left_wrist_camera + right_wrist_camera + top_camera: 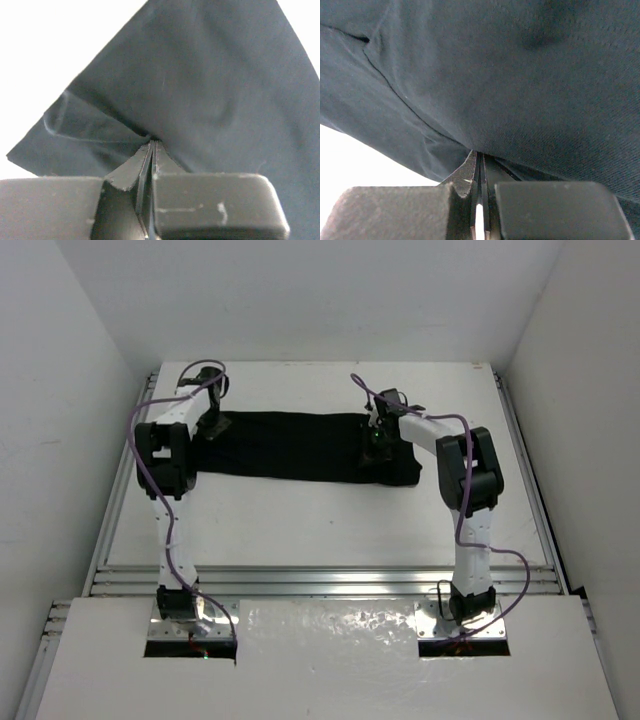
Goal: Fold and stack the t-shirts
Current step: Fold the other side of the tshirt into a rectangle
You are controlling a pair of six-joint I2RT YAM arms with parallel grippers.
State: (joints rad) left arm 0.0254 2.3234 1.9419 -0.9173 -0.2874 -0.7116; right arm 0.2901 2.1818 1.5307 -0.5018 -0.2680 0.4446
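Note:
The black t-shirt [290, 445] lies as a long flat band across the far half of the table. My left gripper [213, 423] is at its left end, shut on the cloth; in the left wrist view the jaws [153, 144] pinch a fold of the t-shirt [210, 90]. My right gripper [378, 443] is near the right end, shut on the cloth; in the right wrist view the closed jaws [480, 154] grip the t-shirt [520, 75], which lies on the table.
The white table [320, 520] has metal rails along its left, right and near edges. White walls enclose the back and sides. Purple cables loop from both arms.

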